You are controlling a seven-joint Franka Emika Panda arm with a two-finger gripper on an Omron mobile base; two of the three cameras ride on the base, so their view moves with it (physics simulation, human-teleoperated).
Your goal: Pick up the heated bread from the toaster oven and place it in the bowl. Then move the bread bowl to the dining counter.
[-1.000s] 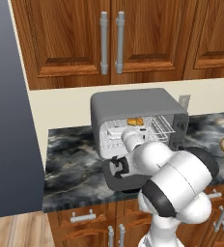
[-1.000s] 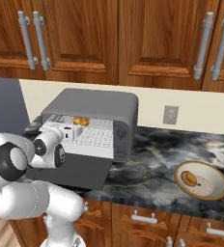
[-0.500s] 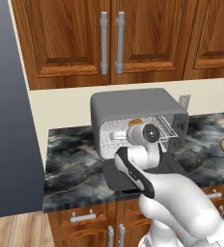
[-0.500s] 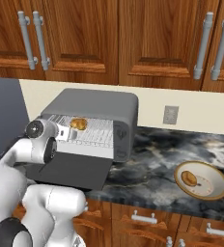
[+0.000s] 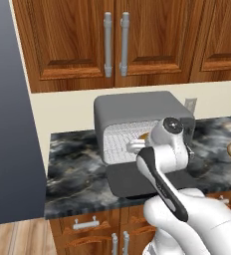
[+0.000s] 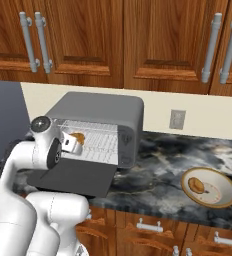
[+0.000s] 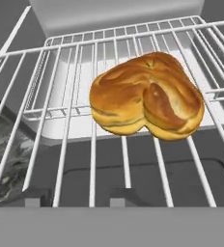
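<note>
1. The golden-brown lumpy bread roll (image 7: pixel 147 96) lies on the white wire rack (image 7: pixel 75 120) of the boxy grey toaster oven (image 6: pixel 100 112), just ahead of the two-finger gripper (image 7: pixel 80 195).
2. The gripper's dark fingertips (image 7: pixel 34 195) sit apart, below the roll, holding nothing.
3. The shallow tan bowl (image 6: pixel 223 192) sits far to the hand's right on the marbled counter (image 6: pixel 158 180).

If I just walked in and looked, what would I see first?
First, the golden bread lying on the white wire rack inside the open grey toaster oven. Then the big white robot arm reaching toward it, and the tan bowl on the marbled counter to the right.
</note>
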